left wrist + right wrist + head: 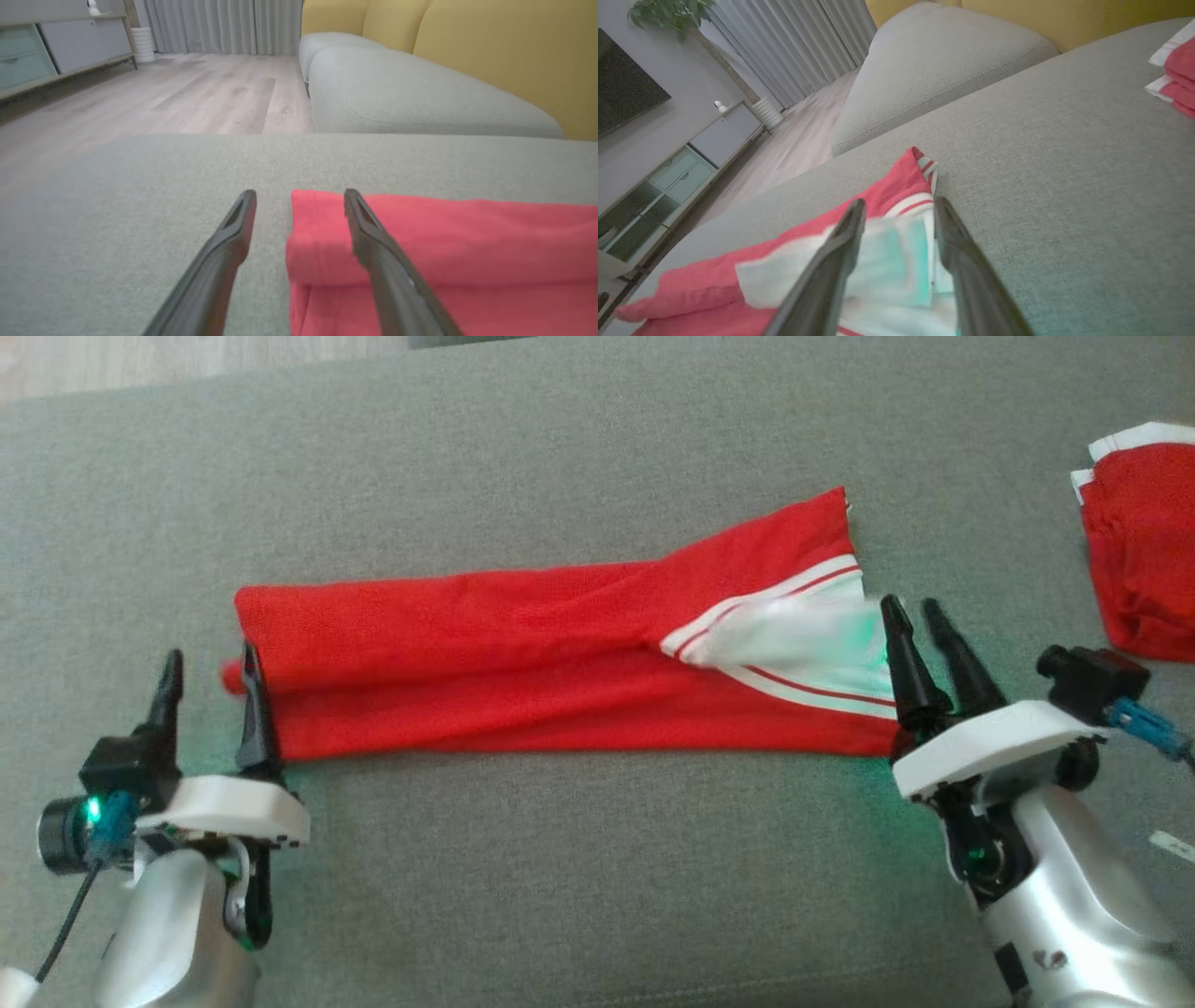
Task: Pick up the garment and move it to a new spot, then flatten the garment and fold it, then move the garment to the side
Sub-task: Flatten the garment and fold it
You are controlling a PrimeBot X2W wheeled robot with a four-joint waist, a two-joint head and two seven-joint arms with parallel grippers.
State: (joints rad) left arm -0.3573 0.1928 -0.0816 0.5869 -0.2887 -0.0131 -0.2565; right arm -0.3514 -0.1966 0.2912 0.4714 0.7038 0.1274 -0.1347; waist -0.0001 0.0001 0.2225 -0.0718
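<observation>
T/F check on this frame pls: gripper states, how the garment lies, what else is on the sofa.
1. The left gripper and right gripper are both open. True.
2. The garment lies in a crumpled heap. False: it lies stretched out as a long folded strip on the sofa.
3. A second red garment lies to the right, apart from the first. True.
4. The left gripper is at the white-striped end. False: the right gripper is there; the left is at the plain red end.
</observation>
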